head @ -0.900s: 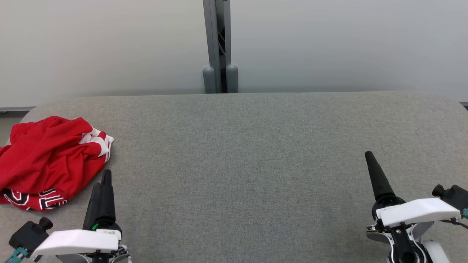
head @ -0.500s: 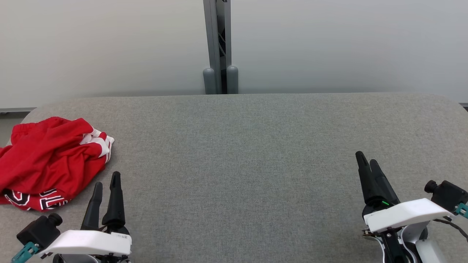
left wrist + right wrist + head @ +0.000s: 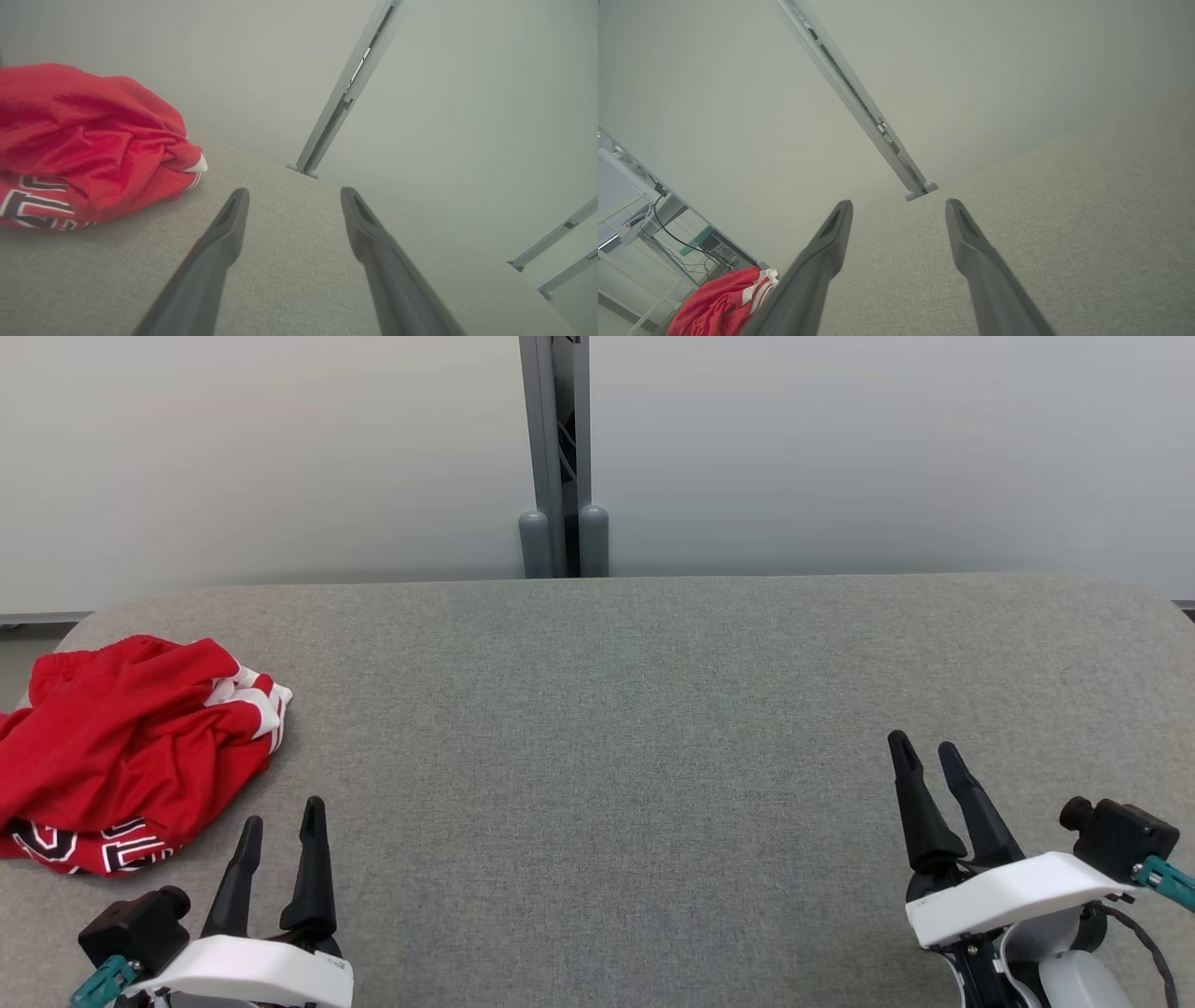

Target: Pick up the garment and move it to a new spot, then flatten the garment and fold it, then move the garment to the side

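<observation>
I see the garment (image 3: 131, 747) bunched in a heap at the left end of the grey table (image 3: 607, 756) — red fabric, white stripes at one end, black-and-white lettering along the near hem; left gripper (image 3: 283, 819) is near its right corner, fingers spread, nothing between them, clear of the cloth; right gripper (image 3: 924, 749) is well apart at the table's right — fingers spread, empty.

- Left claw (image 3: 283, 812) sits low on the left, its dark fingers spread apart, pointing forward, holding nothing.
- Right claw (image 3: 922, 742) sits low on the right, fingers parted, leaning slightly leftward, holding nothing.
</observation>
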Controlling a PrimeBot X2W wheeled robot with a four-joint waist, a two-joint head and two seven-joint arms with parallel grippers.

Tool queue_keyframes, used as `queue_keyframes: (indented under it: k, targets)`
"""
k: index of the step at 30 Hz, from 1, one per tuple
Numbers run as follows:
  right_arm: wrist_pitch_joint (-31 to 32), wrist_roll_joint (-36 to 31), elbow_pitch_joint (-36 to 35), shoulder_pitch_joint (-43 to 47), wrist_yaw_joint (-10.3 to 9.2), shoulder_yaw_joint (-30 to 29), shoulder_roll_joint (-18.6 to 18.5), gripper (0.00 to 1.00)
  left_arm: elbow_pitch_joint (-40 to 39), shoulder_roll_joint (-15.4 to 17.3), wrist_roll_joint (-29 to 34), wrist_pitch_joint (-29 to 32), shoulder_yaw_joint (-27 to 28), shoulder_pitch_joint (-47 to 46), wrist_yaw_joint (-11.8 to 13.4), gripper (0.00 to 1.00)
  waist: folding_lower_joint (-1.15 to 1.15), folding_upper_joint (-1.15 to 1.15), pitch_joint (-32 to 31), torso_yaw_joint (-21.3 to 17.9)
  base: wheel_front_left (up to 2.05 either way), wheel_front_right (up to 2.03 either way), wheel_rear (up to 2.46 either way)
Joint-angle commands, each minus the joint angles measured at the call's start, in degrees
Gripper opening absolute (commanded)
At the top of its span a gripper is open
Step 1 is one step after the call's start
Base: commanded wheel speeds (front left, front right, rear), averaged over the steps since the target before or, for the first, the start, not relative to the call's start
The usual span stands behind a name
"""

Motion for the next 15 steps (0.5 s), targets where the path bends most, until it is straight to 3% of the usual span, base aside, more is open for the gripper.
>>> queue_keyframes:
  k: [1, 15]
  targets:
    - [-0.9, -2.4, -0.6, -0.3, 0.1, 0.2, -0.5, 1.0, -0.3, 0.7, 2.5, -0.7, -0.3, -0.2, 0.5, 1.0, 0.0, 0.0, 0.0, 0.0, 0.0, 0.0, 0.0]
    - [-3.0, -9.9, -0.7, 0.1, 0.11, 1.5, -0.6, 1.0, 0.0, 1.5, 10.4, -2.5, -2.1, 0.5, 2.0, 1.0, 0.0, 0.0, -0.1, 0.0, 0.0, 0.0, 0.0]
